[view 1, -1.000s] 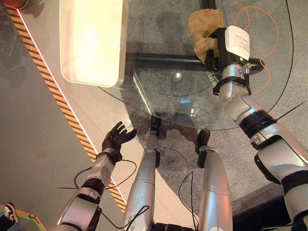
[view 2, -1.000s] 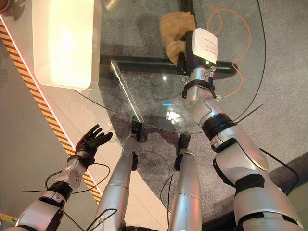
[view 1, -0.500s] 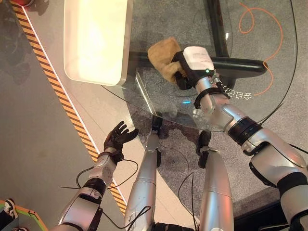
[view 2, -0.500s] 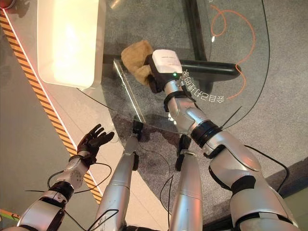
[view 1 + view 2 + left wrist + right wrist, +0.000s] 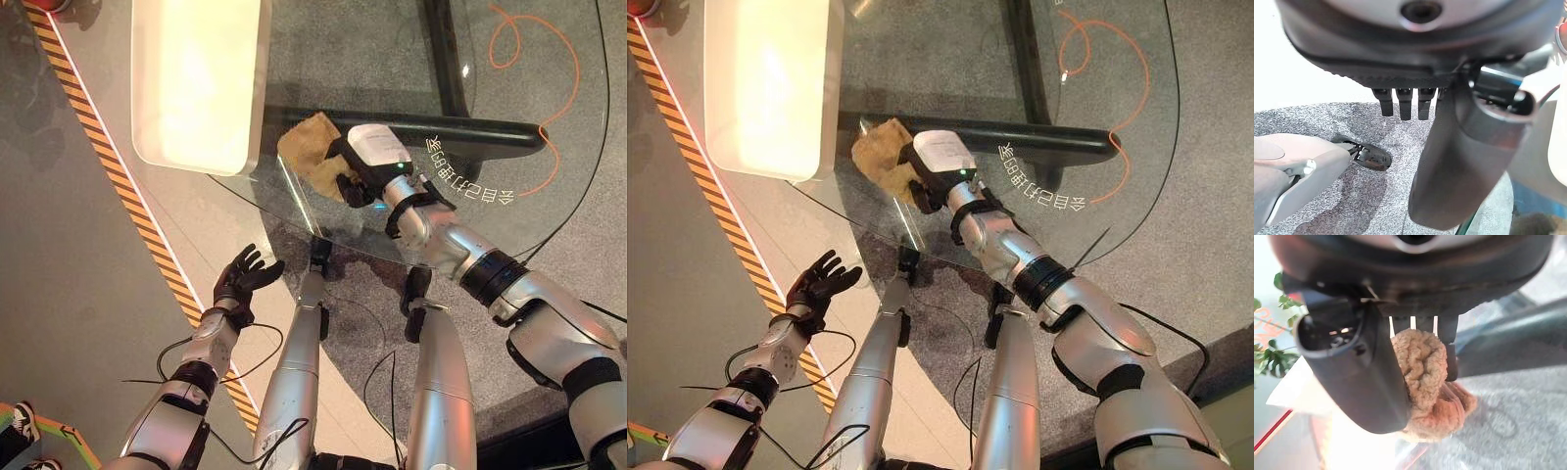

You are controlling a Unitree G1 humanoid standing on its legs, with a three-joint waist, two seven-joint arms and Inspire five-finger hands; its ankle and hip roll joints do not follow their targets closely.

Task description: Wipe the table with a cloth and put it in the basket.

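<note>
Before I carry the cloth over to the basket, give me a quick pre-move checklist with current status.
1. Right hand grip on the tan fuzzy cloth: ok, thumb and fingers pinch it.
2. Cloth on the round glass table: ok, near the table's left edge.
3. White rectangular basket reachable: ok, just left of the cloth, open.
4. Left hand out of the path: ok, open, low beside the table.
5. Table wiped clean: cannot tell.

You see: cloth tan-brown, fuzzy | desk clear glass on black frame | basket pale cream-white | floor tape orange-and-black stripes | floor speckled grey | printed line on the glass orange | hands dark, right hand white-topped
</note>
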